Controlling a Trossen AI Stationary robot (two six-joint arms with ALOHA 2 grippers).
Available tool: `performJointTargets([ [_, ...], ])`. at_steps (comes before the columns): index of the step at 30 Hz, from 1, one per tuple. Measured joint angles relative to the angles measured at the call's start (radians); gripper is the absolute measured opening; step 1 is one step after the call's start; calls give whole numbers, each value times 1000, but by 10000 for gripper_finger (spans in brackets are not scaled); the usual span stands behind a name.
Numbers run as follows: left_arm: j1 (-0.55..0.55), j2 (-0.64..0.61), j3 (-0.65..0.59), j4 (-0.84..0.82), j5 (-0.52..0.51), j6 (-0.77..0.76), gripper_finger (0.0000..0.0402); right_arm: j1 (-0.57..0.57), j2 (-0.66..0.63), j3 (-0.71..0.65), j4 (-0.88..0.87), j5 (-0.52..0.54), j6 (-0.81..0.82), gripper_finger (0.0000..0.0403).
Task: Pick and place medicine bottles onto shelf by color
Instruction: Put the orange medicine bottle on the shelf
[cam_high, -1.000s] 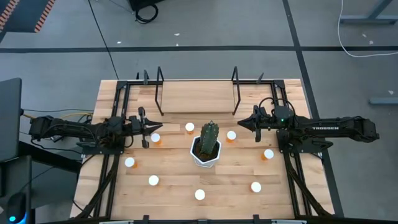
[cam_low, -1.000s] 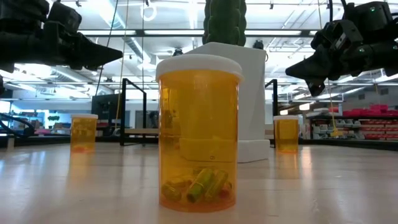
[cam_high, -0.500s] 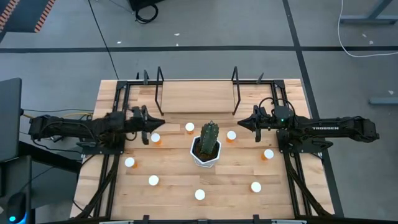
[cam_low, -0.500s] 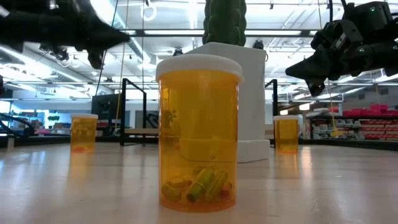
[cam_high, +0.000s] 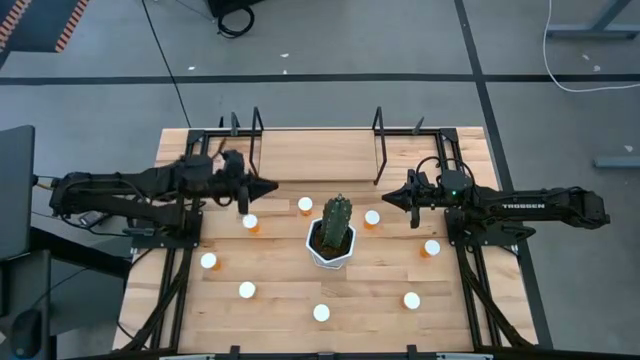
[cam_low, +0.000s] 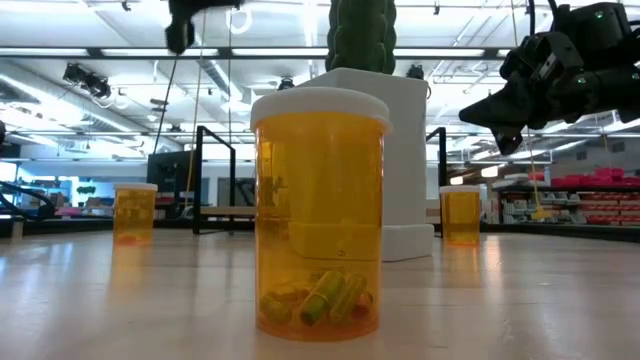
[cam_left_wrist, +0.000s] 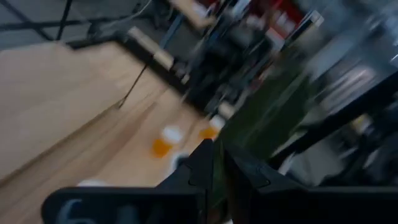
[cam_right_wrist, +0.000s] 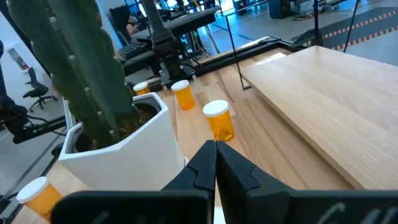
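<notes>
Nothing shelved yet: shelf (cam_high: 315, 158) bare, eight pill bottles (cam_high: 251, 222) on table near your empty, closed left gripper (cam_high: 272, 187) and right gripper (cam_high: 386, 198).

A: L arm?
B: Comes in from the left table edge, stretched roughly level twd the centre. Left gripper (cam_high: 270, 186) sits over the far-left part of the table, tip pointing right. Fingers (cam_left_wrist: 202, 163) pressed together, nothing between them.

A: R arm?
B: Mirror pose – reaches in from the right edge, forearm level, wrist w/ a small green light. Right gripper (cam_high: 385, 197) points left twd the centre, held up off the tabletop (cam_low: 480, 110). Fingers (cam_right_wrist: 205, 163) closed to a point, empty.

A: Grippers touching?
B: No, well apart, tips facing each other.
</notes>
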Motion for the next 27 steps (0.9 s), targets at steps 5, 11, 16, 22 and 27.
performJointTargets([
  [5, 3, 16, 107, 73, -40, -20, 30, 0, 0, 0, 0, 0, 0, 15],
  [11, 3, 15, 224, 124, -65, -24, 34, 0, 0, 0, 0, 0, -29, 15],
  [16, 3, 16, 301, 122, -80, 3, 29, 0, 0, 0, 0, 0, 97, 15],
  [22, 3, 16, 360, 121, -80, 16, 32, 0, 0, 5, -2, 0, 294, 15],
  [27, 3, 16, 367, 120, -121, 47, 43, 0, 0, 22, 0, 0, 313, 15],
])
